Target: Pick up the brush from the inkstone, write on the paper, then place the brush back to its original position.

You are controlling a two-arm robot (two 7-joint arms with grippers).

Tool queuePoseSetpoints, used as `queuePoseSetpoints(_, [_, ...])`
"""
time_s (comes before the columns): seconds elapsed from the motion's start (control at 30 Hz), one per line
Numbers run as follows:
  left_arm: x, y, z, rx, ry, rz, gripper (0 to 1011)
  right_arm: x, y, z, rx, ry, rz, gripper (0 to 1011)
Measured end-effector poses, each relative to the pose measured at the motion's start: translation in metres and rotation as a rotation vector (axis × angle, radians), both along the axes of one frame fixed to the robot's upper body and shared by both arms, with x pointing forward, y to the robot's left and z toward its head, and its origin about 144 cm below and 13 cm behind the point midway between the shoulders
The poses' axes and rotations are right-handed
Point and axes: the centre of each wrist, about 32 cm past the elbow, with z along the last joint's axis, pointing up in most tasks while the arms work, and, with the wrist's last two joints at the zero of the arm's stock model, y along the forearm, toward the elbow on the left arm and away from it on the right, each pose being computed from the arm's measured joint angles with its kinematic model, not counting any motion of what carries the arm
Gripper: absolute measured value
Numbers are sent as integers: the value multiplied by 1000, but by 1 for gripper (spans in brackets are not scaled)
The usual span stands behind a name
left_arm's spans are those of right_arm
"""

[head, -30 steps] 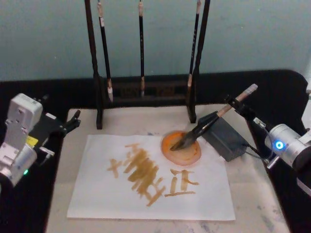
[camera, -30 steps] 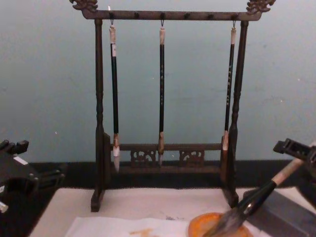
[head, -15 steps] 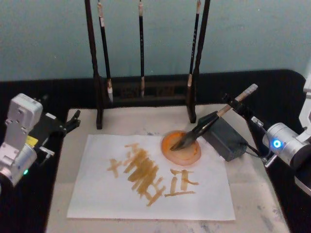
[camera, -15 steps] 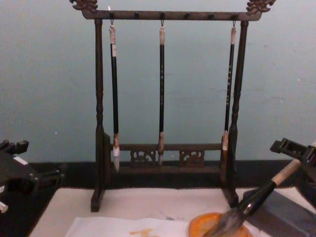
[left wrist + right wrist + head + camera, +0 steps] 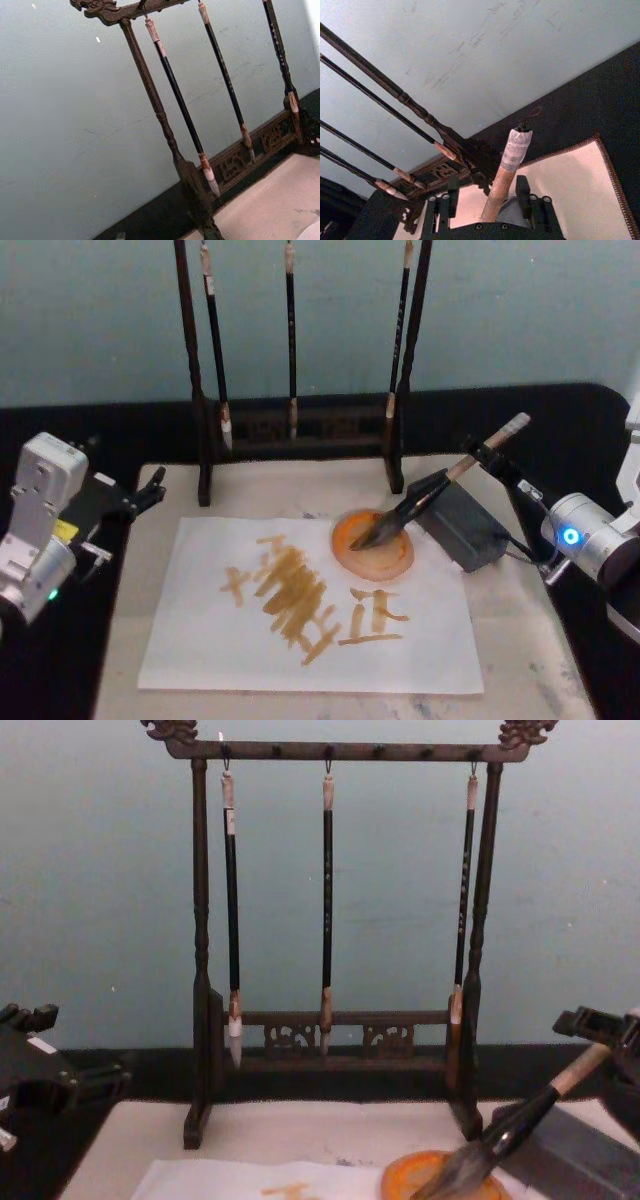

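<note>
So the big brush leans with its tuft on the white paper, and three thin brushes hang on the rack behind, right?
Not quite. The head view shows the brush tuft in the orange dish, not on the paper. The right gripper is at its handle. Three thin brushes do hang on the rack behind.

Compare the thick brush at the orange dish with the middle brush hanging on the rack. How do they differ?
The thick brush has a pale handle; the middle hanging brush has a thin black one. The thick brush leans, tuft in the orange dish, right gripper around its handle; the middle hanging brush hangs upright. Both point tuft down. The left gripper is parked left.
</note>
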Motion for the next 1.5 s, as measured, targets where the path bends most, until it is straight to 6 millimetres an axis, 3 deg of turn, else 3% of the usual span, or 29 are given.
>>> queuePoseSetpoints(0.5, [0,0,0,0,0,0,1010,0,0,0,-1,0,0,246])
queuePoseSetpoints(0.63, [0,0,0,0,0,0,1010,0,0,0,0,0,0,178])
queuePoseSetpoints(1.5, [0,0,0,0,0,0,1010,-1,1,4,-6,-28,9,177])
